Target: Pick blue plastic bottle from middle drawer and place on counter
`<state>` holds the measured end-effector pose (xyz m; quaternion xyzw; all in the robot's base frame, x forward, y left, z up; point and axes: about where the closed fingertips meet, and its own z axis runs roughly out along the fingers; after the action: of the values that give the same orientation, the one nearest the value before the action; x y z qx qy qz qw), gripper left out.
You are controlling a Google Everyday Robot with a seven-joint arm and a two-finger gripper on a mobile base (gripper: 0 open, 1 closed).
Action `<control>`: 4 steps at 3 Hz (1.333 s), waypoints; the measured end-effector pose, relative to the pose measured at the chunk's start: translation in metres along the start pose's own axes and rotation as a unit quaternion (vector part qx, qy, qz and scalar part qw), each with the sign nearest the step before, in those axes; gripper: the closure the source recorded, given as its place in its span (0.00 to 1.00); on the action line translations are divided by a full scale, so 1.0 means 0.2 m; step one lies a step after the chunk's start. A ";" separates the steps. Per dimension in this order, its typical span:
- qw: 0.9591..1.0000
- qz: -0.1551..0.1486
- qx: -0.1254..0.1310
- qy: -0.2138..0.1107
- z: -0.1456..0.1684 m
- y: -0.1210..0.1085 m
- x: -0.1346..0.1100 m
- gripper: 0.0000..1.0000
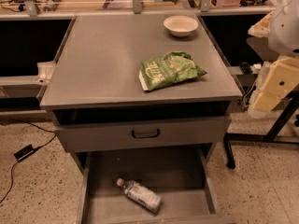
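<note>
1. Rightward, at the frame's edge, the gripper (279, 84) hangs beside the desk (103, 64), partly cut off; I cannot tell whether it is open or closed.
2. On the desk lie a green snack bag (169, 70) and, farther back, a white bowl (181, 25).
3. Below, the middle drawer (177, 171) stands open, its front edge cropped.
4. The blue plastic bottle (139, 195) lies on its side on the drawer floor, cap toward the rear left.

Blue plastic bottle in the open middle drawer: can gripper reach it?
Likely yes. The blue plastic bottle lies alone on the middle drawer floor, uncovered from above, forward of the upper drawer front. The gripper sits right of the counter, with nothing visible between.
</note>
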<state>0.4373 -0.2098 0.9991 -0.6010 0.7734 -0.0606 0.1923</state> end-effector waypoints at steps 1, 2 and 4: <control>1.000 0.000 0.000 0.000 0.00 0.00 0.00 0.00; 1.000 0.000 -0.014 -0.005 0.11 0.01 -0.04 0.00; 0.994 0.085 -0.067 -0.029 0.73 0.27 -0.05 0.00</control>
<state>0.4441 -0.1647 0.8500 -0.5460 0.8182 0.0251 0.1781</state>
